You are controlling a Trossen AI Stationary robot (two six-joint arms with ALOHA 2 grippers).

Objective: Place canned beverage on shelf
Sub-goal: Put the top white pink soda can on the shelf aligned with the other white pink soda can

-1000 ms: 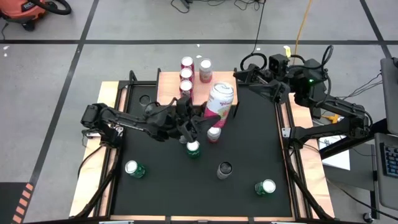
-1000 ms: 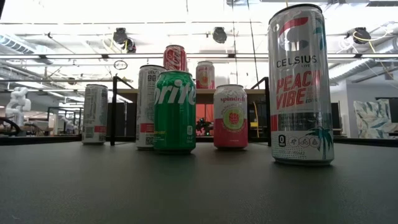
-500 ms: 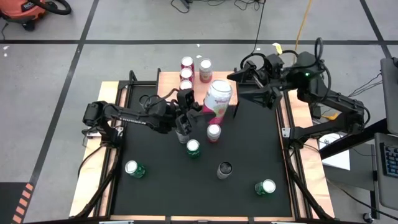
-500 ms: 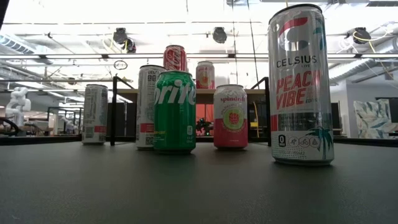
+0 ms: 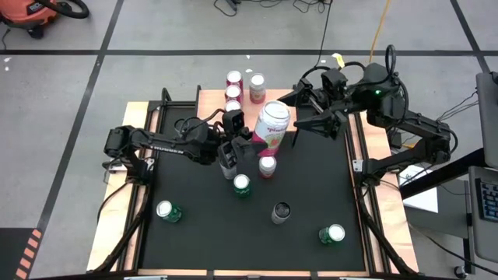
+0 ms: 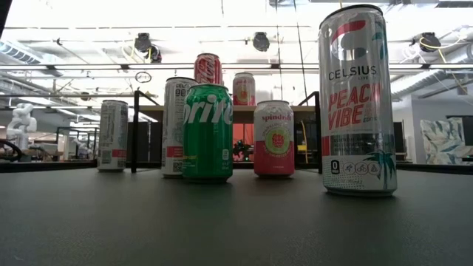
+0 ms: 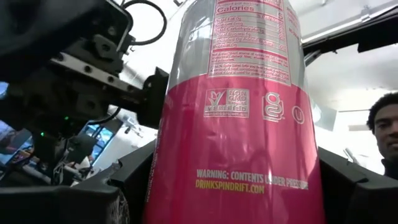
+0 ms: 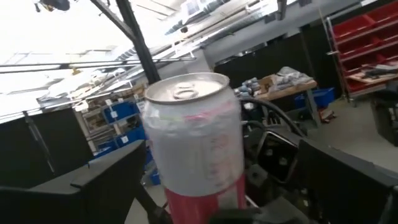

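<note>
My left gripper (image 5: 253,144) is clenched on the pink Spindrift can (image 5: 272,124), held aloft just beside the shelf (image 5: 212,105). My right gripper (image 5: 303,113), fingers spread, hovers next to it. Shelf holds four cans; this one isn't placed yet.

You see an orange vacuum (image 5: 31,14) on the grey floor at the far left, a yellow cable (image 5: 379,31) trailing behind the table, and a person's head (image 7: 387,130) in the left wrist view.
</note>
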